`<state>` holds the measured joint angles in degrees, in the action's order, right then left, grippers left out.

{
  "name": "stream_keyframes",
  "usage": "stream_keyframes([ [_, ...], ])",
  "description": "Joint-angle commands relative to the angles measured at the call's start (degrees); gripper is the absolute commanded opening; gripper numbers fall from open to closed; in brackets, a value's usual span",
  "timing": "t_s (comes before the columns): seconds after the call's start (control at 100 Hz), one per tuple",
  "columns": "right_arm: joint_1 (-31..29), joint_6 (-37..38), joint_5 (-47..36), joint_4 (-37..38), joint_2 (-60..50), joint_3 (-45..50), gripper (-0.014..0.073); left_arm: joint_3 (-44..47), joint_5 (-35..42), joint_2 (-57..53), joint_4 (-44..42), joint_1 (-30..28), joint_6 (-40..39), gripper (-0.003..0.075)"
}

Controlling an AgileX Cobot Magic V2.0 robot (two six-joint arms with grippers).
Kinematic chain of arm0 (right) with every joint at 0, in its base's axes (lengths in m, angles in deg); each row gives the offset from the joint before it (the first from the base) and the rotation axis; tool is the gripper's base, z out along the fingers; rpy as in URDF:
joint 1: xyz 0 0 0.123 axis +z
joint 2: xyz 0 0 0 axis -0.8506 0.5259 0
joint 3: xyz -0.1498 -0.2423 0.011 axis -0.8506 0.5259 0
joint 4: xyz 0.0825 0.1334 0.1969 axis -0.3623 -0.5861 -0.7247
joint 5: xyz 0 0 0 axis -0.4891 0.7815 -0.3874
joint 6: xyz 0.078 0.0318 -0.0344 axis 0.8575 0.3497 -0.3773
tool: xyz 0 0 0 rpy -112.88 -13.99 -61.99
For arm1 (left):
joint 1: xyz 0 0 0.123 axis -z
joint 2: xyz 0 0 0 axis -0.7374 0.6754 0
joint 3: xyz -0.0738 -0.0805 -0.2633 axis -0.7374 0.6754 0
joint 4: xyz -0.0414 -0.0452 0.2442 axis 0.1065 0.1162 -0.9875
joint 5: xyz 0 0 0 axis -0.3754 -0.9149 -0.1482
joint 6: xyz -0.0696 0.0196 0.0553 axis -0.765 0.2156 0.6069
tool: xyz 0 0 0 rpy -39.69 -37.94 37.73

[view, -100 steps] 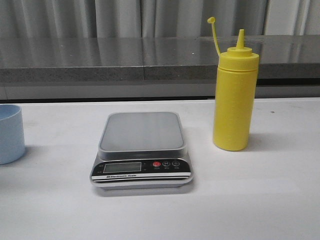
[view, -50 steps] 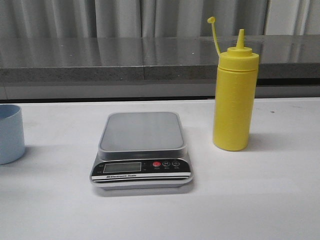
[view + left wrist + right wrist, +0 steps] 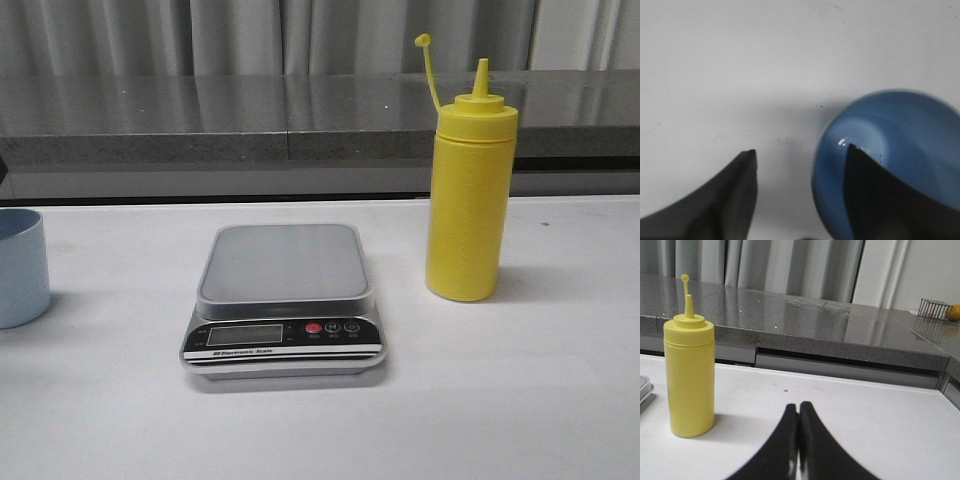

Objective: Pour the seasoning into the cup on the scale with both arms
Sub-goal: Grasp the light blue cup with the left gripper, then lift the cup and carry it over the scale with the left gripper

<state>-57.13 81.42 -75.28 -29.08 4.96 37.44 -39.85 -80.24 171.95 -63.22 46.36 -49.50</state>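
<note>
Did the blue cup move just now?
No. The cup is still at the picture's left edge, away from the scale, which has stayed put.

White table (image 3: 560, 400); grey stone counter (image 3: 200, 110) along its far edge; pleated grey curtains (image 3: 240, 35) behind. Wire basket (image 3: 932, 307) holding an orange fruit (image 3: 953, 313) at the counter's end.

The cup (image 3: 20, 266) is cut off at the picture's left edge in the front view. In the left wrist view its rim is blurred and partly hidden by a pincer finger (image 3: 880, 200).
</note>
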Motion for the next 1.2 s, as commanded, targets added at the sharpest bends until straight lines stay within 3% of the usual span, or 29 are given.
stream_keyframes([
  [0.0, -0.4, 0.0, -4.1, 0.6, -0.9, 0.1, -0.012, -1.8, 2.6, -2.0, 0.7, -0.1, -0.6, 0.0216],
  [0.13, -0.4, 0.0, -4.1, 0.6, -0.9, 0.1, -0.012, -1.8, 2.9, -2.0, 0.7, -0.1, -0.6, -0.0017],
  [0.33, -0.4, 0.0, -4.1, 0.6, -0.9, 0.1, -0.012, -2.2, 2.7, -2.3, 1.0, -0.1, -0.6, -0.0018],
  [0.6, -0.4, 0.0, -4.1, 0.6, -0.9, 0.1, -0.012, -6.7, -3.4, -5.4, 5.6, 1.0, 1.4, -0.0018],
  [0.85, -0.4, 0.0, -4.1, 0.6, -0.9, 0.1, -0.012, -15.5, -10.7, -6.8, 6.1, 7.9, 1.6, -0.0018],
  [1.19, -0.4, 0.0, -4.1, 0.6, -0.9, 0.1, -0.012, -24.0, -10.3, -4.3, 6.3, 18.8, 1.6, -0.0018],
])
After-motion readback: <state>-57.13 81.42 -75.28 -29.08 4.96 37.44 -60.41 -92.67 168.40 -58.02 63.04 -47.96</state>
